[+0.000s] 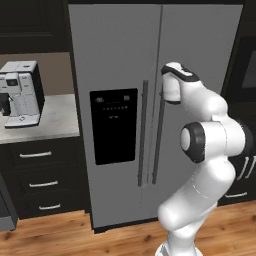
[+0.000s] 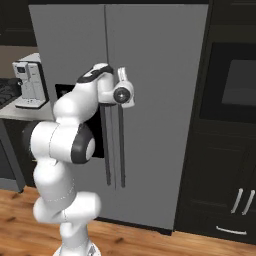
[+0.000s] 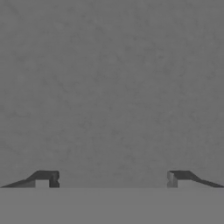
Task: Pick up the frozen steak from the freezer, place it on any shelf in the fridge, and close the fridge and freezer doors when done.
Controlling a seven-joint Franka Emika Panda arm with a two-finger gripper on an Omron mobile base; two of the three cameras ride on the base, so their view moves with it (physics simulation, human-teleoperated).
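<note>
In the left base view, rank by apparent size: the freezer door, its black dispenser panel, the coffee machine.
1. Freezer door, largest by far.
2. Black dispenser panel.
3. Coffee machine, smallest, though it is cut off at the left edge, so its gap to the panel is uncertain.

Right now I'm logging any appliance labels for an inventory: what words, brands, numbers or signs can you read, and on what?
Nothing can be read.
Black dispenser panel on the tall grey freezer door: faint pale marks, too small and blurred to read.
White and black coffee machine on the pale grey counter: no readable brand.
Plain grey fridge door, facing the open two-finger gripper: no text.
</note>
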